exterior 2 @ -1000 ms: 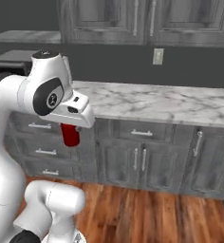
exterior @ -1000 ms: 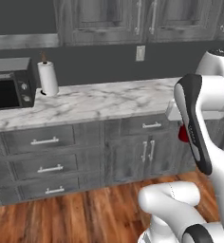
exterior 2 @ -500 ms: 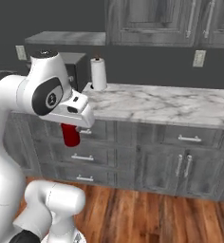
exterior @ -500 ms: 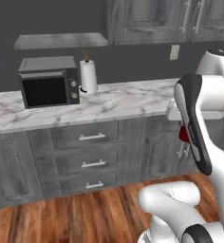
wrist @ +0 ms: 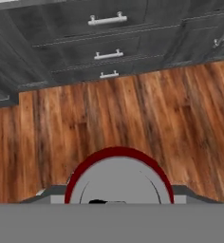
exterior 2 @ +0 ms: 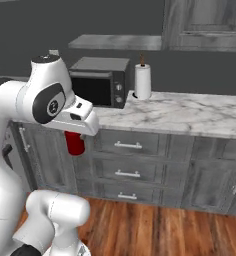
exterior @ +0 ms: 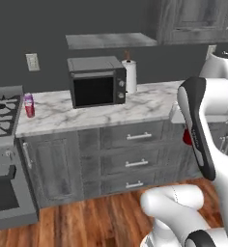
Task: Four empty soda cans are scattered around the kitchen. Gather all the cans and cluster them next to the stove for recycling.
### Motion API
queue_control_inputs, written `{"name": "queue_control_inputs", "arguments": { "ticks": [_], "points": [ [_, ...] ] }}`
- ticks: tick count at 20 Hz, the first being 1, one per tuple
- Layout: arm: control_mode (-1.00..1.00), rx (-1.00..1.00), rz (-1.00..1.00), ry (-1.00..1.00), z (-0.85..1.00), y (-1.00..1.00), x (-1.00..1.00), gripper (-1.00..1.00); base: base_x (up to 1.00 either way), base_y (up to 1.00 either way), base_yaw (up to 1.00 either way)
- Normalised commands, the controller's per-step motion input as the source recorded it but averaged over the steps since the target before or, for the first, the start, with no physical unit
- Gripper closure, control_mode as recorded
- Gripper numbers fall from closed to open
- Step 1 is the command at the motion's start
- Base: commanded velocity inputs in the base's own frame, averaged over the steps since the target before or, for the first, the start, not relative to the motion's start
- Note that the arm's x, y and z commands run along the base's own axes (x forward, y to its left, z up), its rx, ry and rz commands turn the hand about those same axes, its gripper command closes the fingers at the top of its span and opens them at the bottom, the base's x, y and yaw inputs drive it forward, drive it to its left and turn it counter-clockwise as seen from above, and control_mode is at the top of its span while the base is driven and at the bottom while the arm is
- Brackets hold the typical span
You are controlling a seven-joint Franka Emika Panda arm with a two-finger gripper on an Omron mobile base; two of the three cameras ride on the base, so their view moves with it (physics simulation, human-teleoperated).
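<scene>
In the left base view we see the white arm hiding most of the red metal soda can [exterior: 186, 137] it carries, while a purple and a red soda can [exterior: 29, 105] stand upright on the marble counter [exterior: 87, 112] just beside the stainless-steel gas stove [exterior: 1, 116], which the left edge cuts off. In the right base view the two-finger gripper [exterior 2: 75, 136] is closed on the red can, fingers hidden under the white hand, out in front of the grey drawers. In the hand view we make out the can's silver top above open wooden floor [wrist: 133, 114]; the fingertips show at either side of it.
</scene>
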Motion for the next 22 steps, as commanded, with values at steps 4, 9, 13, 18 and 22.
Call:
{"name": "queue_control_inputs", "arguments": {
  "ticks": [4, 9, 13, 18, 22],
  "points": [
    [1.0, 0.0, 0.0, 0.0, 0.0, 0.0, 0.0, 1.0, 0.52, 1.0, -0.03],
    [1.0, 0.0, 0.0, 0.0, 0.0, 0.0, 0.0, 1.0, 0.49, 1.0, -0.01],
    [1.0, 0.0, 0.0, 0.0, 0.0, 0.0, 0.0, 1.0, 0.39, 0.9, 0.0],
    [1.0, 0.0, 0.0, 0.0, 0.0, 0.0, 0.0, 1.0, 0.52, 0.57, 0.0],
    [1.0, 0.0, 0.0, 0.0, 0.0, 0.0, 0.0, 1.0, 0.6, 0.32, 0.0]
  ]
}}
